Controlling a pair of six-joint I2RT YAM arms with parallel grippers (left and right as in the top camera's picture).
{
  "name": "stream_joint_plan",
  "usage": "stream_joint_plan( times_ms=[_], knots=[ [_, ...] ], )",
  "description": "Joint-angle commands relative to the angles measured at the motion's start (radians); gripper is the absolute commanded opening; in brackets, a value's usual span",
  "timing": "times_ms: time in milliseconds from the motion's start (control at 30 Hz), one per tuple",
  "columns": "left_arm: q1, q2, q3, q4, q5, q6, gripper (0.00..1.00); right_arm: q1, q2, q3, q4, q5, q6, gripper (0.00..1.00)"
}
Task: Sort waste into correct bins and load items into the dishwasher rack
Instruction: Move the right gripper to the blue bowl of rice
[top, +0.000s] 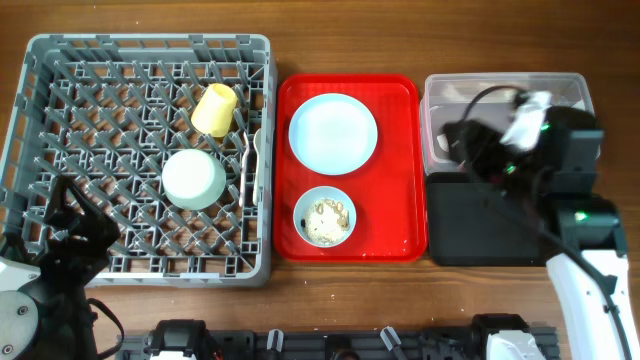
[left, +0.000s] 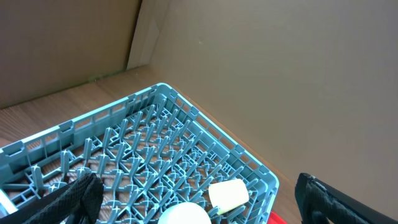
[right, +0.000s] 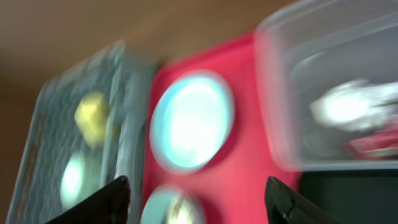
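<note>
Right wrist view was blurred; the right gripper (right: 198, 200), spread and empty, risked clipping the clear bin (right: 277, 124) at two o'clock.

Grey rack (top: 150, 42), left: I see a yellow cup (top: 214, 109) on its side and a pale bowl (top: 194, 179) that looks mouth-down, just in front of the cup. Red tray (top: 400, 200), middle: pale blue plate (top: 333, 133), and a scrap bowl (top: 325, 216) holding food. Clear bin (top: 500, 85), right, holds white crumpled waste (right: 348, 106). Black bin (top: 480, 225) sits in front of it.

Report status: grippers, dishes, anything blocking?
Left gripper open, at rack corner. Right gripper open, near clear bin. Plate, food bowl on red tray. No obstruction seen.
</note>
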Motion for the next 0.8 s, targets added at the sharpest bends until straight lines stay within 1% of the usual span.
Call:
stream_joint_plan(
  times_ms=[0,33,67,100,133,167,267,300,333,367,433,467,533,600,667,700,767],
  knots=[
    [0.008,-0.001,0.006,0.002,-0.016,-0.010,1.00,0.239,0.028,0.007,-0.039,-0.058,-0.184,0.65],
    [0.008,-0.001,0.006,0.002,-0.016,-0.010,1.00,0.352,0.053,0.007,-0.049,0.018,-0.187,0.64],
    [0.008,-0.001,0.006,0.002,-0.016,-0.010,1.00,0.430,0.076,0.007,-0.049,0.068,-0.191,0.63],
    [0.008,-0.001,0.006,0.002,-0.016,-0.010,1.00,0.545,0.121,0.007,-0.035,0.129,-0.192,0.63],
    [0.008,-0.001,0.006,0.002,-0.016,-0.010,1.00,0.612,0.152,0.007,-0.017,0.166,-0.193,0.63],
    [0.008,-0.001,0.006,0.002,-0.016,-0.010,1.00,0.713,0.206,0.007,0.018,0.230,-0.204,0.63],
    [0.008,-0.001,0.006,0.002,-0.016,-0.010,1.00,0.879,0.335,0.007,0.113,0.367,-0.233,0.64],
    [0.008,-0.001,0.006,0.002,-0.016,-0.010,1.00,0.906,0.370,0.007,0.134,0.369,-0.232,0.70],
    [0.008,-0.001,0.006,0.002,-0.016,-0.010,1.00,0.927,0.404,0.007,0.150,0.369,-0.232,0.70],
    [0.008,-0.001,0.006,0.002,-0.016,-0.010,1.00,0.941,0.433,0.007,0.172,0.369,-0.223,0.70],
    [0.008,-0.001,0.006,0.002,-0.016,-0.010,1.00,0.951,0.472,0.007,0.188,0.373,-0.223,0.64],
    [0.008,-0.001,0.006,0.002,-0.016,-0.010,1.00,0.951,0.483,0.007,0.188,0.380,-0.227,0.64],
    [0.008,-0.001,0.006,0.002,-0.016,-0.010,1.00,0.951,0.488,0.007,0.190,0.402,-0.305,0.62],
    [0.008,-0.001,0.006,0.002,-0.016,-0.010,1.00,0.951,0.488,0.007,0.192,0.402,-0.386,0.54],
    [0.008,-0.001,0.006,0.002,-0.016,-0.010,1.00,0.951,0.489,0.007,0.185,0.402,-0.409,0.44],
    [0.008,-0.001,0.006,0.002,-0.016,-0.010,1.00,0.951,0.494,0.007,0.175,0.401,-0.409,0.40],
    [0.008,-0.001,0.006,0.002,-0.016,-0.010,1.00,0.951,0.513,0.007,0.169,0.397,-0.428,0.40]
  ],
)
